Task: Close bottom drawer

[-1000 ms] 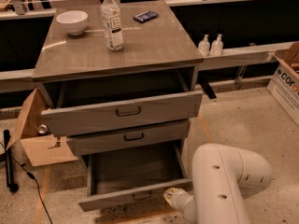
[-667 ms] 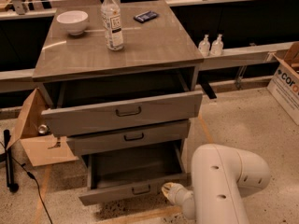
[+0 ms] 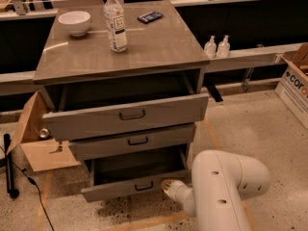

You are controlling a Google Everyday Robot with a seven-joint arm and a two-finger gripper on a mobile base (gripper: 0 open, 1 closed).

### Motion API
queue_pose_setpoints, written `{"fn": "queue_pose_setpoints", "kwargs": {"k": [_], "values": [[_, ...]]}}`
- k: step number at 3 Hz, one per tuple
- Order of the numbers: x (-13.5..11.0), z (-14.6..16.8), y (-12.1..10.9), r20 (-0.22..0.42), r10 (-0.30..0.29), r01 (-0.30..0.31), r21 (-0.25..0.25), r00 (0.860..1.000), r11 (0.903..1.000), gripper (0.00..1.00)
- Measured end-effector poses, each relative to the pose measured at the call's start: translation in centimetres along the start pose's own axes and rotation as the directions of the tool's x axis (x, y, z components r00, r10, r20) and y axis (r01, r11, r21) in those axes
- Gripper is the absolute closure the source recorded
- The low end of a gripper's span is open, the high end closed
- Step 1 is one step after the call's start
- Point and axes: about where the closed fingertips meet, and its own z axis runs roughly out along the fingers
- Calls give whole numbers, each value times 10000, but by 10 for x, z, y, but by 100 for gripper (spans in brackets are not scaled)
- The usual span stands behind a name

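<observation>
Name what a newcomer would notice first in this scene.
The grey cabinet draws the eye, with its wide top drawer pulled out and the bottom drawer open near the floor. At lower right the bulky white robot arm fills the foreground, its gripper down at the right end of the bottom drawer's front panel. On the cabinet top stand a water bottle and a white bowl.
</observation>
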Motion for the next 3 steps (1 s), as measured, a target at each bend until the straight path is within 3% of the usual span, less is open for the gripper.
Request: {"fn": "queue_pose_setpoints", "kwargs": {"k": [1, 2, 3], "values": [[-11, 20, -14, 375, -358, 357, 50, 9987, 9994, 100], [-23, 50, -42, 771, -1089, 1079, 175, 9911, 9940, 100], [-25, 62, -54, 857, -1322, 1306, 244, 9875, 9911, 100]]}}
